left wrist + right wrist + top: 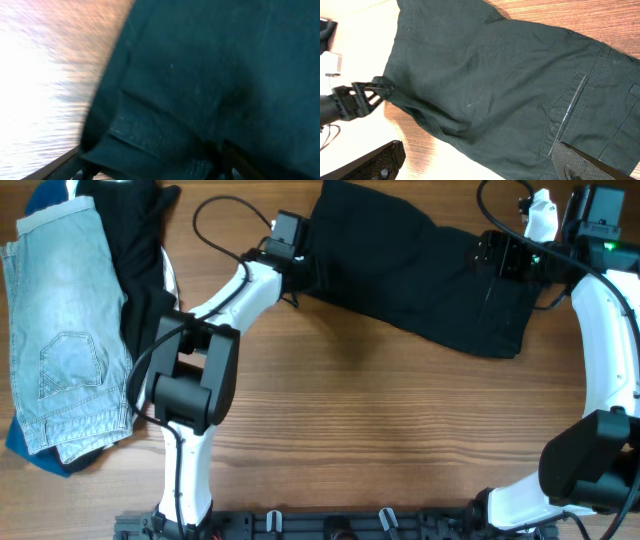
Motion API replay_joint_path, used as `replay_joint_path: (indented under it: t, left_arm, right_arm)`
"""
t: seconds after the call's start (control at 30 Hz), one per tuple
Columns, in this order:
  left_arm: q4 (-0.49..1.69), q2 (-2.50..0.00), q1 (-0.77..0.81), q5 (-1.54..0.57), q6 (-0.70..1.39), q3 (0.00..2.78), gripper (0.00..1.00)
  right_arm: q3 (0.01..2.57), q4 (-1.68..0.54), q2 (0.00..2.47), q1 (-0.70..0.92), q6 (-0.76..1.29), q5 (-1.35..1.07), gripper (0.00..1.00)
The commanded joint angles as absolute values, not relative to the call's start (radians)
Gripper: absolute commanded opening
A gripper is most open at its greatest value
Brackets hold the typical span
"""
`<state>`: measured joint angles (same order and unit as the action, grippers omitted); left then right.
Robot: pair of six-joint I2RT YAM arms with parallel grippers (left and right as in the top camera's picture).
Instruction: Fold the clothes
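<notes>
A black garment (400, 270) lies spread across the far middle and right of the wooden table (380, 420). My left gripper (298, 272) is at its left edge. In the left wrist view the dark fabric (225, 60) fills the frame and bunches between the fingers (152, 172). The right wrist view shows the left gripper (380, 90) pinching that edge, which is drawn to a point. My right gripper (497, 255) hangs over the garment's right part, open and empty (480, 167), with one finger above a stitched pocket of the garment (495, 75).
Light blue jeans (65, 330) lie in a pile at the left edge, on top of a blue item (20, 445). More black clothing (135, 240) sits beside them at the far left. Cables run at the back by both arms.
</notes>
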<state>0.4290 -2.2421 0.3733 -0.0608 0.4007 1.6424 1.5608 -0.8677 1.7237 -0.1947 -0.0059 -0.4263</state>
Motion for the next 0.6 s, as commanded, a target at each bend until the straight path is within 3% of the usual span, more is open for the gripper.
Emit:
replay_joint_path:
  t: [0.0,0.27,0.3,0.4,0.47,0.5,0.57]
  left_arm:
    - [0.418,-2.271,0.371,-0.081,0.462,1.657,0.77]
    - [0.377,-2.246,0.361,-0.081,0.461,1.657,0.86]
    - [0.364,-2.234,0.361,-0.081,0.461,1.657,0.82]
    - [0.342,-2.226,0.361,-0.081,0.46,1.657,0.38]
    - [0.348,-2.226,0.361,-0.081,0.46,1.657,0.19]
    - [0.346,-2.226,0.36,-0.081,0.46,1.657,0.18]
    - [0.347,-2.225,0.351,-0.081,0.458,1.657,0.26]
  right_arm:
    - [1.577,-0.864,1.719,-0.188,-0.026,-0.442,1.0]
    - [1.575,-0.86,1.719,-0.188,-0.027,-0.435,1.0]
    - [1.575,-0.857,1.719,-0.188,-0.027,-0.434,0.99]
    - [1.575,-0.852,1.719,-0.188,-0.026,-0.434,1.0]
    - [1.575,-0.85,1.719,-0.188,-0.027,-0.435,0.99]
    - [1.575,-0.847,1.719,-0.188,-0.026,-0.435,1.0]
    - [1.575,-0.846,1.719,-0.188,-0.026,-0.435,1.0]
